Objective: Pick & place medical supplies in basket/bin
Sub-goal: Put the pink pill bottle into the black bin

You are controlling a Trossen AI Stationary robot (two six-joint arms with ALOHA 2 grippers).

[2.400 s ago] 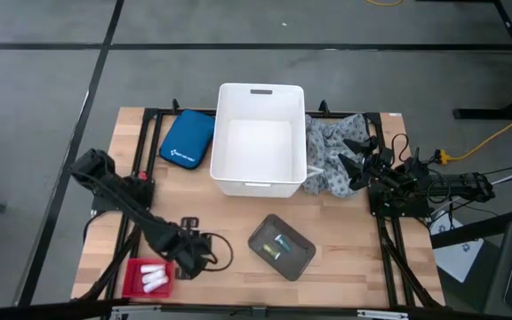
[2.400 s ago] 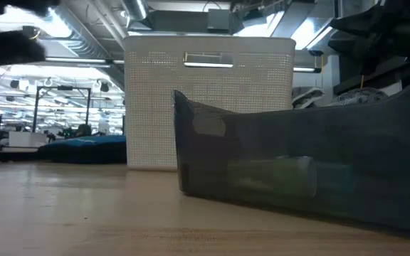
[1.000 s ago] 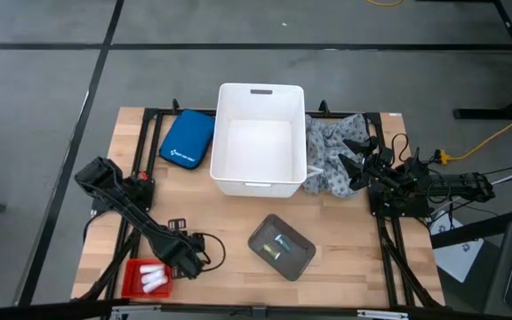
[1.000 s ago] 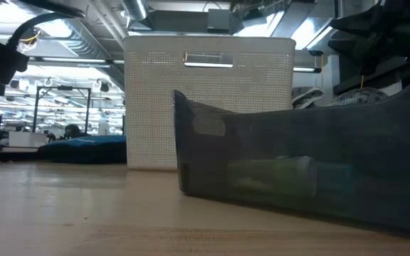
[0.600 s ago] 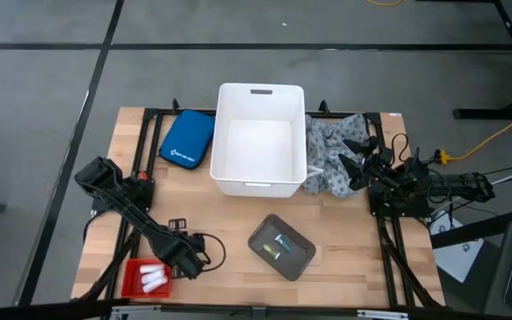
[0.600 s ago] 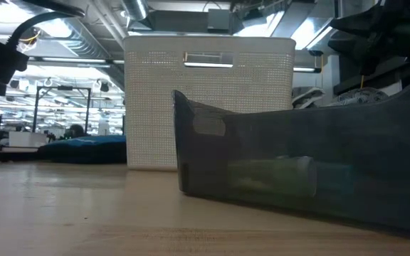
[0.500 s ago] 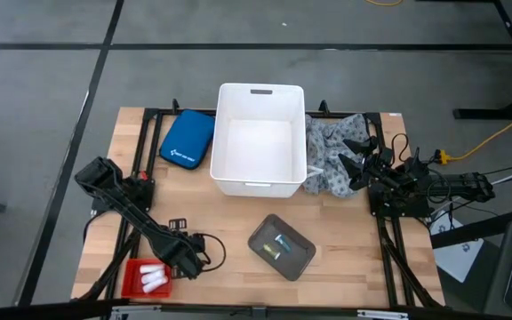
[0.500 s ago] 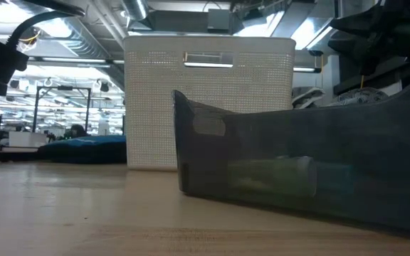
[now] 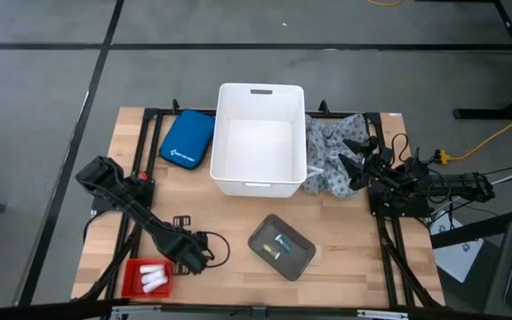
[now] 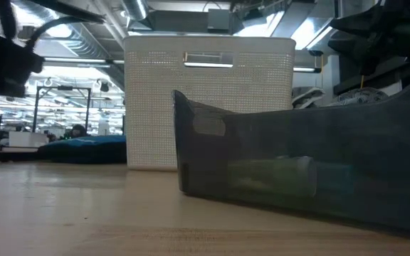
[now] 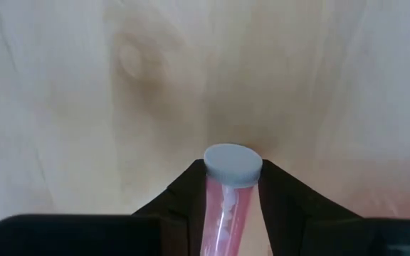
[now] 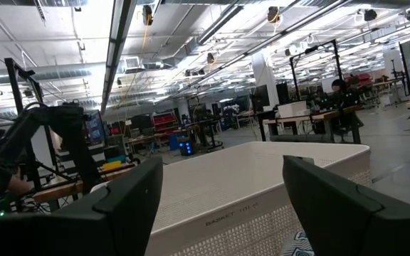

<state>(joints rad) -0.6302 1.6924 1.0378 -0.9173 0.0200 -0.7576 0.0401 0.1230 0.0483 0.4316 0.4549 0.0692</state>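
red tray (image 9: 137, 278): front-left corner of the table, three white rolls (image 9: 154, 277) lying in it, waiting their turn.
left gripper (image 9: 188, 252): just beside the red tray, low over the bare wood; fingers clamped on a slim tube (image 11: 228, 203) with a pale cap, pink inside, gripped along its sides so the cap pokes out ahead.
blue pouch (image 9: 187, 140): flat at the back, touching the tub's left wall.
white tub (image 9: 225, 133): back centre, nothing visible inside; well apart from the left gripper.
dark tray (image 9: 302, 258): in front of the tub, small green and yellow packets (image 9: 281, 245) inside.
patterned cloth (image 9: 327, 160): bunched against the tub's right wall.
right gripper (image 9: 352, 156): parked over the cloth, fingers spread wide, gripping nothing, aimed at the tub.
next, i'd judge: carry the tube over to the dark tray.
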